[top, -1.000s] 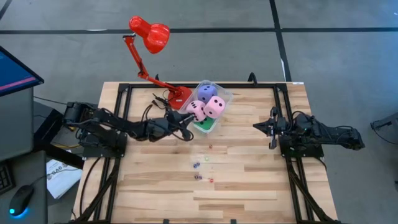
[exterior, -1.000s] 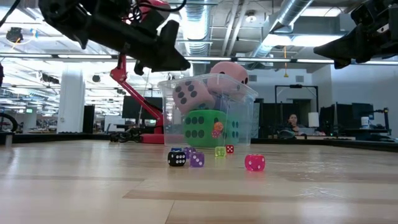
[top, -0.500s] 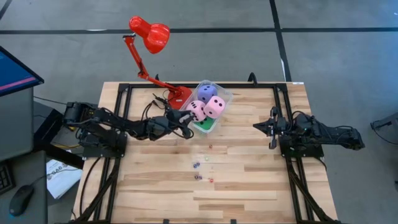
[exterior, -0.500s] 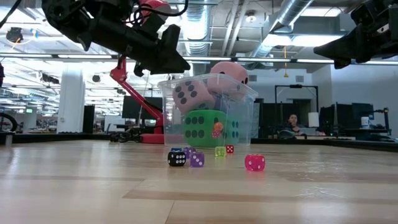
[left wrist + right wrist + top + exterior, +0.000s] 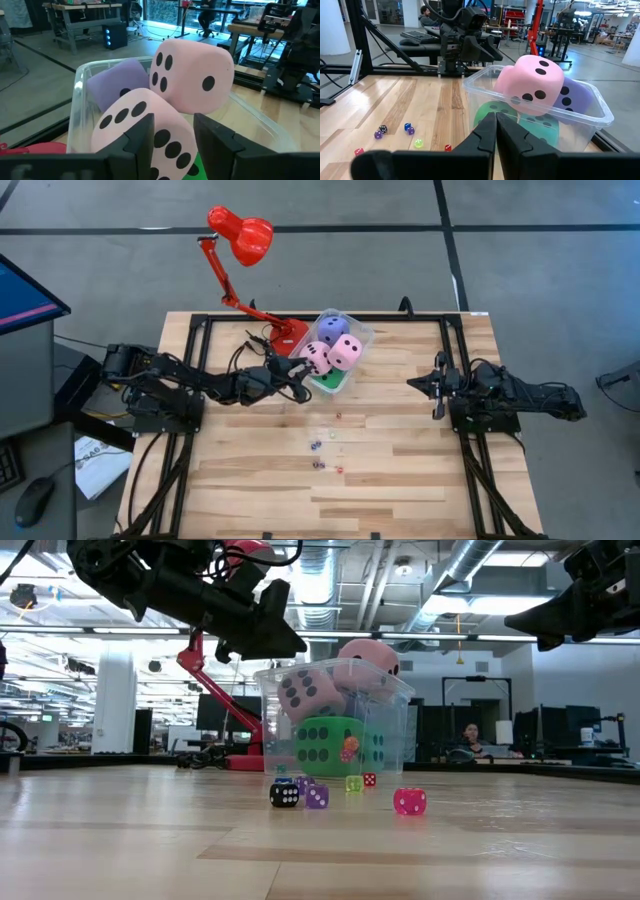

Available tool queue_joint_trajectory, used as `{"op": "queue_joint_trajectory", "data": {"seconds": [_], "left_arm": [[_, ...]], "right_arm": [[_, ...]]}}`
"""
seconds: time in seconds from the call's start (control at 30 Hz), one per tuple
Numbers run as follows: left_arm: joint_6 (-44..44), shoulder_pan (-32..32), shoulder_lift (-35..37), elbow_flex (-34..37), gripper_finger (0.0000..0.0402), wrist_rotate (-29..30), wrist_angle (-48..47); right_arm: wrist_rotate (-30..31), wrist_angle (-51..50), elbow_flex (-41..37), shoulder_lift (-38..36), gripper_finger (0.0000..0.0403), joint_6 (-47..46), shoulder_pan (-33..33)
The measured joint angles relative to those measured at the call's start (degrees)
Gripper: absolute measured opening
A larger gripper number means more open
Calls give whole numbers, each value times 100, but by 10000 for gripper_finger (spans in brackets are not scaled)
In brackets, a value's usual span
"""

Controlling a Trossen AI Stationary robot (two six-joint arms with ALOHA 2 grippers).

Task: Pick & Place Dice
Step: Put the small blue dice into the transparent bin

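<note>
Left claw (image 5: 298, 387) hangs open beside the clear plastic tub (image 5: 364, 334), fingers (image 5: 142, 140) straddling a soft pink cube die (image 5: 145, 127) heaped inside with the others. Tiny coloured dice (image 5: 322, 447) lie scattered on the wooden bench (image 5: 400, 470). Risk: a glancing pinch could tip the tub. Right claw (image 5: 422, 383) waits closed, well apart.

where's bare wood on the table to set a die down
Bare wood: the wide near strip below the tiny dice, and the middle stretch between them and the right gripper. Crowded: the far edge, where the clear tub, red lamp base and left gripper bunch together.
</note>
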State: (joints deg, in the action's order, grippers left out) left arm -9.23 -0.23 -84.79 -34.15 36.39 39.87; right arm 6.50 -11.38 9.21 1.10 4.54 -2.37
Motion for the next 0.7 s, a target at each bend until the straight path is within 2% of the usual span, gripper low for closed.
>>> {"op": "queue_joint_trajectory", "data": {"seconds": [0.13, 0.3, 0.43, 0.7], "left_arm": [[-2, -22, 0, 0, 121, -129, 4], [-2, -34, 39, -2, 104, -802, 117], [24, -99, 103, -2, 95, -1116, 101], [577, -527, 479, -2, 81, -1161, 181]], "right_arm": [[0, -1, 0, 0, 8, 0, 0], [0, -20, 0, 2, 8, 0, -2], [0, 75, 0, 0, 8, -1, -2], [0, 7, 0, 1, 8, 13, 0]]}}
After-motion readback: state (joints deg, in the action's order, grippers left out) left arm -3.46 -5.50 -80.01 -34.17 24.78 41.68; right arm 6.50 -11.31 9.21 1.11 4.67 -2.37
